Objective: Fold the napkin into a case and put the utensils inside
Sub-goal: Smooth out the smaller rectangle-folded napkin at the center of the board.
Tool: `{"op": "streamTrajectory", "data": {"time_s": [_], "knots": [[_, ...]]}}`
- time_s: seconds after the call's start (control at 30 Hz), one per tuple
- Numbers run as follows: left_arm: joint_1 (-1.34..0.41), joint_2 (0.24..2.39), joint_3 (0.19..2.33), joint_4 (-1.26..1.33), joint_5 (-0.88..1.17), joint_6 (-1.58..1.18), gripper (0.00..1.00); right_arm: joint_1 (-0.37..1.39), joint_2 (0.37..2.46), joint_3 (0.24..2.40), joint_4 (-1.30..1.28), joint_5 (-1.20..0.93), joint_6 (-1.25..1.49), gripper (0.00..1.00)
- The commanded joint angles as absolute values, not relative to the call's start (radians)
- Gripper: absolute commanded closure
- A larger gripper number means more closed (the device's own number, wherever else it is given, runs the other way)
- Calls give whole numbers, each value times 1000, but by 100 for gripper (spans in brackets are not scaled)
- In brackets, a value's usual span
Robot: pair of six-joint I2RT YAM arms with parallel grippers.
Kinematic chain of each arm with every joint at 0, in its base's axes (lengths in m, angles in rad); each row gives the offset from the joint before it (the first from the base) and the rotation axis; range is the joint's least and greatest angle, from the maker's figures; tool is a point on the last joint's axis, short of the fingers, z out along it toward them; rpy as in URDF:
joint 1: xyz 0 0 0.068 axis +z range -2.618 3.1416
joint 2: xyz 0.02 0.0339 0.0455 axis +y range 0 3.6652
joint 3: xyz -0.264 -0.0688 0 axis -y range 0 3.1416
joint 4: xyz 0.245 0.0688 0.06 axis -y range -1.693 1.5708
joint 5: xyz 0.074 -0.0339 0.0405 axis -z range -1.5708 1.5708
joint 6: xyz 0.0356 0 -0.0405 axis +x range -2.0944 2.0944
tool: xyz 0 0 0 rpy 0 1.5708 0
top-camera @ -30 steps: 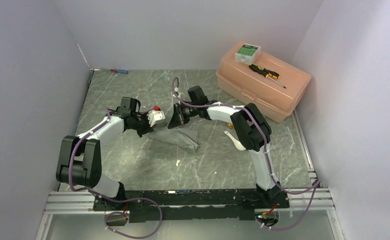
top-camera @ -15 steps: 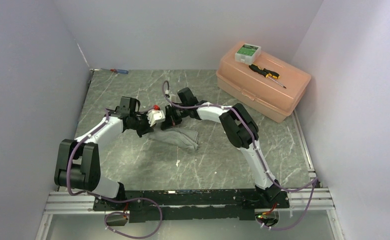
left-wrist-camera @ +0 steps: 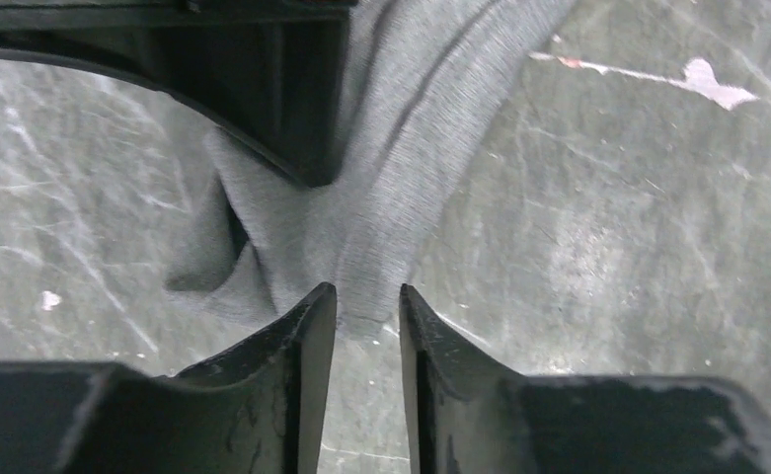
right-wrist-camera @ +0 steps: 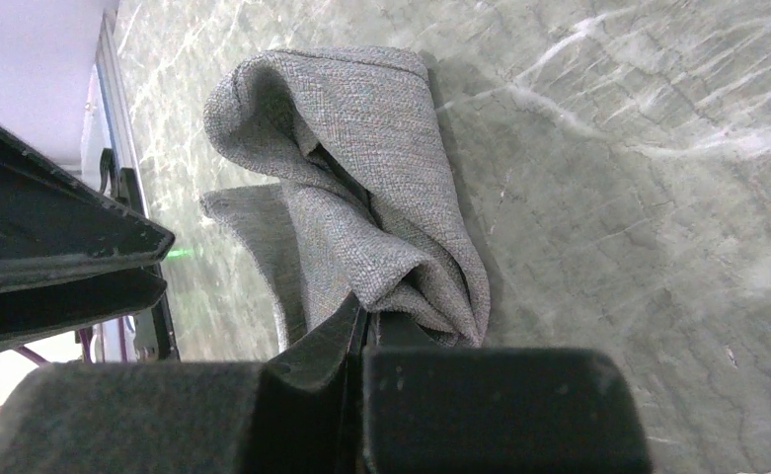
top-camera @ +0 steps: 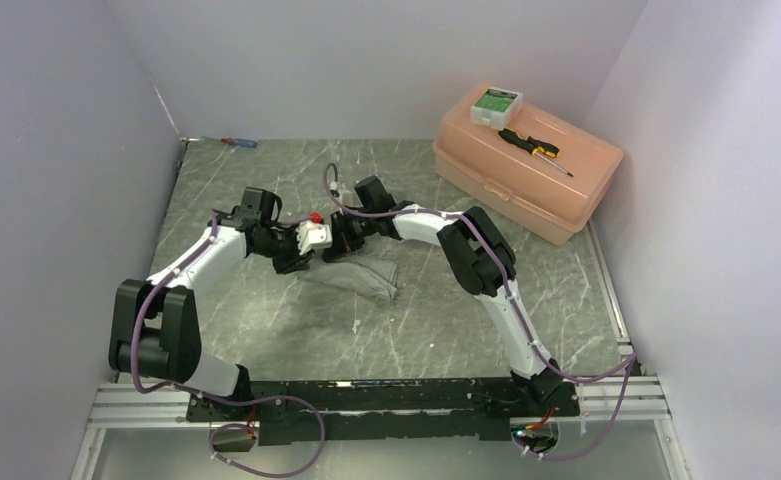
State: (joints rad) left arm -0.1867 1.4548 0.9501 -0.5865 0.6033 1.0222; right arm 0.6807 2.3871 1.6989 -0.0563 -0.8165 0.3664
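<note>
Grey napkin, one, bunched beside left tool and right tool.

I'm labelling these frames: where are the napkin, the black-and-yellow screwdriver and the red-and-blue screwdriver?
napkin (right-wrist-camera: 361, 148), right wrist view, on its upper folded layer.
black-and-yellow screwdriver (top-camera: 528, 144), top external view, on its handle.
red-and-blue screwdriver (top-camera: 237, 142), top external view, at mid-length.

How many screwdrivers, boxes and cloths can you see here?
Screwdrivers: 2, the red-blue screwdriver and the yellow-black screwdriver
Boxes: 2, the pink box and the white box
Cloths: 1, the napkin
Total: 5
</note>
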Motion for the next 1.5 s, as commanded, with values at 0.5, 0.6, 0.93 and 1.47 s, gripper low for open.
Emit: {"op": "streamTrajectory", "data": {"time_s": [0.5, 0.6, 0.93, 1.47], "knots": [[-184, 1518, 945, -569, 523, 1154, 58, 686, 2359, 1681, -3, -864, 366, 100], [-183, 1529, 952, -608, 529, 1168, 56, 684, 2358, 1683, -3, -867, 362, 100], [-186, 1538, 962, -576, 523, 1168, 81, 684, 2352, 1682, 29, -885, 371, 100], [-258, 1539, 1024, -502, 534, 1056, 97, 694, 2358, 1684, 34, -913, 367, 100]]}}
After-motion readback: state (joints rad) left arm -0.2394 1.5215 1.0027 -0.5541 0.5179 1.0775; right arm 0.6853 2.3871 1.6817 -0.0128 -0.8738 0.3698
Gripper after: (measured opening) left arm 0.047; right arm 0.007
